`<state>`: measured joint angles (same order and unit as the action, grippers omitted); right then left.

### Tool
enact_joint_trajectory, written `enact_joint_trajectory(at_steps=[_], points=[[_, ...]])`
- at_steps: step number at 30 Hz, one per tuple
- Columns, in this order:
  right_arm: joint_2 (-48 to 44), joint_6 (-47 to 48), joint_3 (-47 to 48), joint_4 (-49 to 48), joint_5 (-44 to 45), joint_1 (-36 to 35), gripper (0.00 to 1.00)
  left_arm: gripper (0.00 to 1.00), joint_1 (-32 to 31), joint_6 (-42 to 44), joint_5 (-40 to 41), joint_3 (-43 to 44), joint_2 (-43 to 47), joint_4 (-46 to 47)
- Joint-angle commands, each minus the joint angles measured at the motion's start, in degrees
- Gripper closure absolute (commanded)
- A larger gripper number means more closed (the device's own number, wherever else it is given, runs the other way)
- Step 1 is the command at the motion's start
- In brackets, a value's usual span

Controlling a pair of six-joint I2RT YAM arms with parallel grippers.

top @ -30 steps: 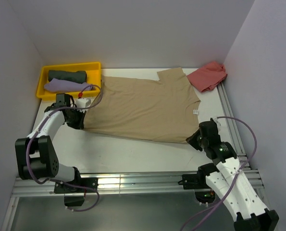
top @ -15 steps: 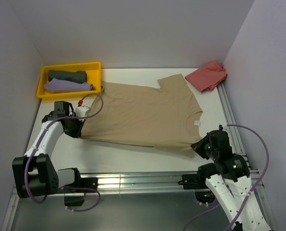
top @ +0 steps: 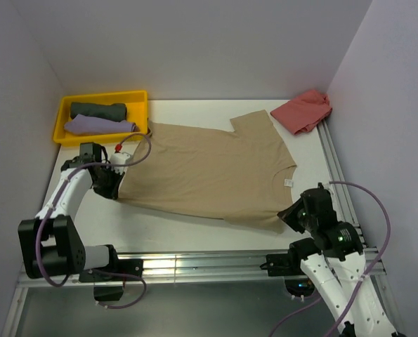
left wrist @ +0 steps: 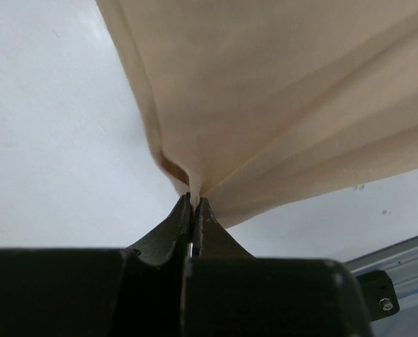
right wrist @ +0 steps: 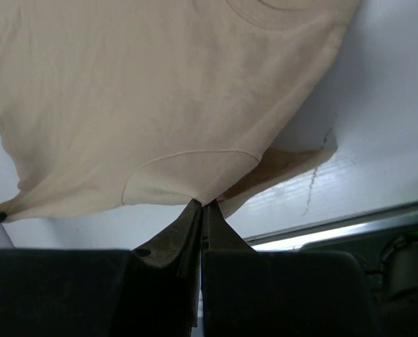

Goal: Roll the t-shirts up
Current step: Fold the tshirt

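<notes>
While both tools are clamped on cloth, the tan t-shirt (top: 209,172) lies spread across the middle of the white tabletop (top: 173,225), drawn out between them. The left tool (top: 114,188), at the left of the top view, has its jaws pressed together on the shirt's near hem corner. The right tool (top: 287,214), at the lower right, is closed the same way on the edge of the near sleeve.

The shirt's far hem corner lies just beside the yellow tray (top: 140,105) in the upper left. The far sleeve lies near, but apart from, the salmon-red t-shirt (top: 303,111) bunched in the upper right corner. A bare strip of tabletop runs between the shirt's near edge and the metal rail (top: 194,261) along the bottom. Another rail borders the tabletop on the right.

From above, the right tool's tip is in view, with the cloth creasing towards it; the wrist views show the cloth puckering into the closed tips. In the right wrist view the sleeve is lifted and casts a shadow. Inside the tray a dark grey-green t-shirt (top: 98,110) is rolled. The lilac t-shirt (top: 89,126) lies in front of it, and I cannot tell how it is folded. The right arm is cut off by the bottom of the frame.

Plain pale lilac walls close in on the left, back and right.
</notes>
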<state>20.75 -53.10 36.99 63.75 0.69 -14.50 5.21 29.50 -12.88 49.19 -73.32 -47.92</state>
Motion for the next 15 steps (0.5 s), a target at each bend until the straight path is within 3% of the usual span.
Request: enact_joint_trajectory(at_steps=[1,9,15], points=[[6.3,0.8,0.53,-8.63,2.56,-0.26,1.0,1.0,-0.29,-1.63,-1.53,7.4,-4.71,1.6],[22.21,5.37,5.19,-18.12,3.18,2.28,1.0,1.0,-2.4,-4.97,-0.31,20.5,-18.78,3.1],[28.37,9.67,6.95,-22.52,-0.42,10.1,1.0,1.0,-3.54,-6.2,0.49,26.83,-27.04,3.45]])
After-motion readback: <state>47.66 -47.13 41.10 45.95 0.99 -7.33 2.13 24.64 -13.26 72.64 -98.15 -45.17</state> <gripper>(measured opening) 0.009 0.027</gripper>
